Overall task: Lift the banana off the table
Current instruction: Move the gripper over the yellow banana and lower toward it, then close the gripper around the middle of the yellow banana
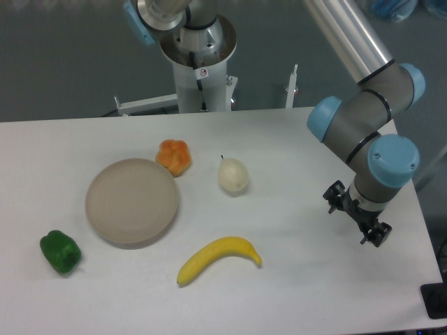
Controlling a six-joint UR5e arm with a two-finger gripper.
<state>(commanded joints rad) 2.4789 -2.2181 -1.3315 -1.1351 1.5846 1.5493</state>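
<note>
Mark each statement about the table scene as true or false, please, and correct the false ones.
1. The banana lies inside the round dish. False: it lies on the table, apart from the dish.
2. The gripper holds nothing. True.
3. The pear is farther back than the banana. True.
4. The green pepper touches the pear. False: it sits at the far left, beyond the dish.
5. The orange pepper sits beside the dish's rim. True.
</note>
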